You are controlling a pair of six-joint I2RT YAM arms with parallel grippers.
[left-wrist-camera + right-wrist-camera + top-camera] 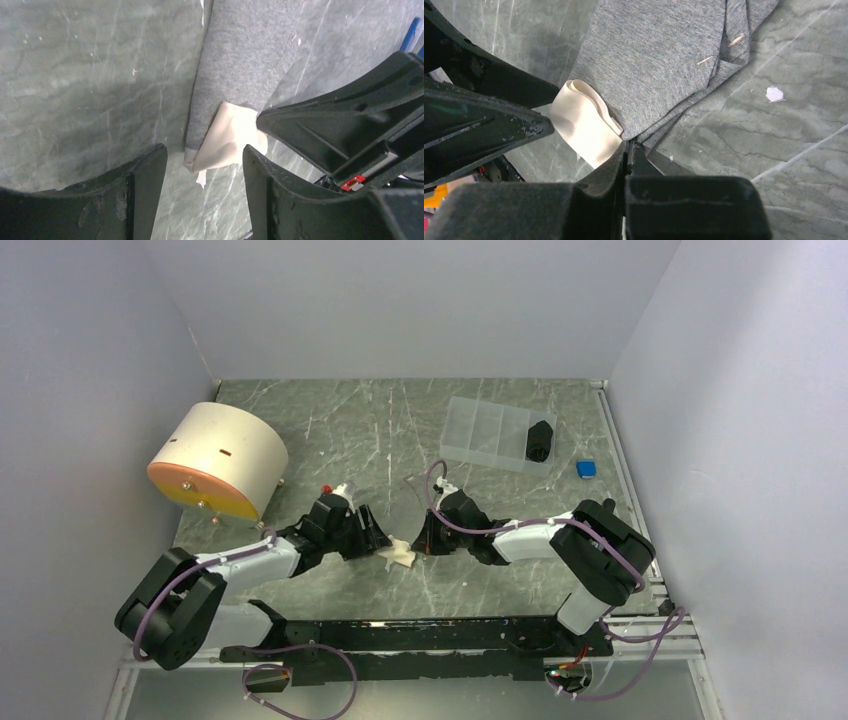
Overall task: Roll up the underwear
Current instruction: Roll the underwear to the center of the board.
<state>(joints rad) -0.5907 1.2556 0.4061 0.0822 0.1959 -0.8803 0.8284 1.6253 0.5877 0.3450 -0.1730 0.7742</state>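
The underwear is grey with a cream waistband and lies folded on the table between both grippers. In the top view only the waistband stands out. My right gripper is shut on the grey fabric's edge right beside the waistband; in the top view it is just right of the cloth. My left gripper is open, and the waistband and grey cloth lie just ahead of its fingertips, untouched. In the top view it is just left of the cloth.
A beige cylinder with an orange face lies at the back left. A clear compartment box holding a black object stands at the back right, with a small blue item beside it.
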